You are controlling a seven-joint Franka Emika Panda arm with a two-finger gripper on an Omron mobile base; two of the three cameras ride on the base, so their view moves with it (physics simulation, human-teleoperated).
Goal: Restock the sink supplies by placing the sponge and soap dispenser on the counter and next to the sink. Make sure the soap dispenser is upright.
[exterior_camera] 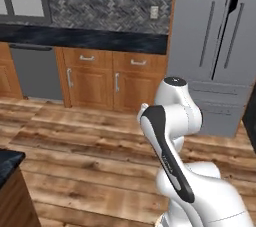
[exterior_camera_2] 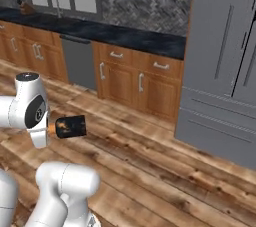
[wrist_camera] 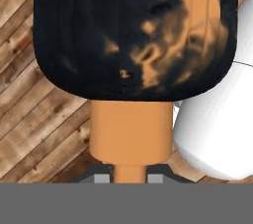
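Observation:
My gripper [wrist_camera: 129, 176] is shut on the orange pump neck of the soap dispenser [wrist_camera: 133, 35], whose dark, orange-mottled body rises right in front of the hand camera. From the right base, the soap dispenser [exterior_camera_2: 71, 126] lies on its side in the air above the wooden floor, sticking out from beside my arm. The black counter [exterior_camera_2: 132, 37] runs along the far wall over brown cabinets, also seen from the left base as the counter [exterior_camera: 100, 38]. The sink's grey faucet [exterior_camera_2: 54, 4] stands at the counter's far left; the basin itself cannot be made out. The sponge is out of view.
A grey fridge [exterior_camera_2: 225, 61] stands at the right end of the counter, seen too as the fridge [exterior_camera: 220, 41]. A grey dishwasher front [exterior_camera_2: 77, 63] sits under the counter. The corner of a black-topped island [exterior_camera: 7, 163] is at lower left. Open wooden floor lies between.

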